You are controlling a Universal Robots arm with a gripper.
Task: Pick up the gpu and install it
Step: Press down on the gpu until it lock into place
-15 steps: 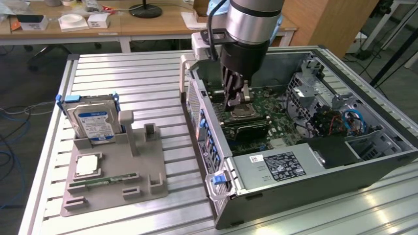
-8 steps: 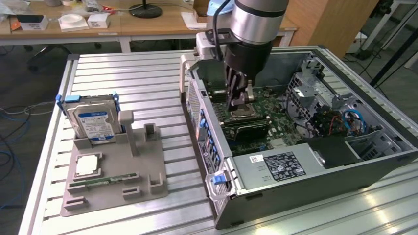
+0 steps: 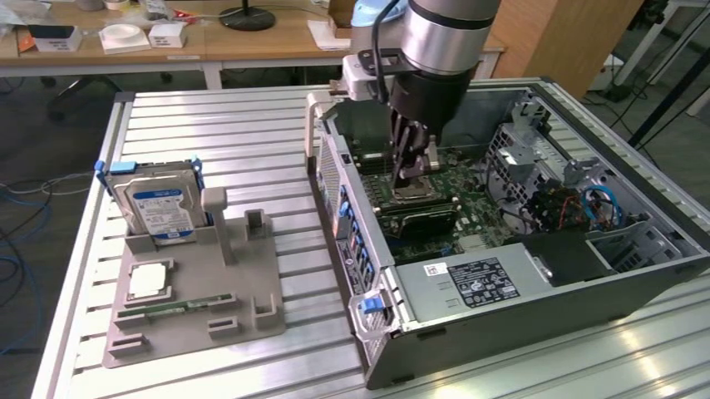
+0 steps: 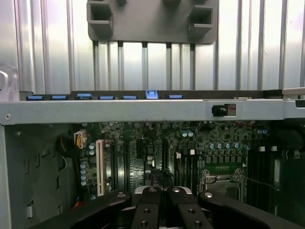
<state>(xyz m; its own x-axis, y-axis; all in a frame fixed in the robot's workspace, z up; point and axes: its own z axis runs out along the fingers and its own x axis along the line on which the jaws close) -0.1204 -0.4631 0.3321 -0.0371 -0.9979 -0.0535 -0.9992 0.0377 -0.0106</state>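
Gripper (image 3: 413, 176) down inside the open PC case (image 3: 577, 274), fingers (image 4: 153, 205) pressed together just above the motherboard (image 3: 444, 220).

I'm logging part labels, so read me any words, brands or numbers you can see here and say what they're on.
None can be read.
Hard drive: blue and white label, print too blurred.
Computer case: black sticker and small white barcode sticker, text too small.
Motherboard: markings too small.
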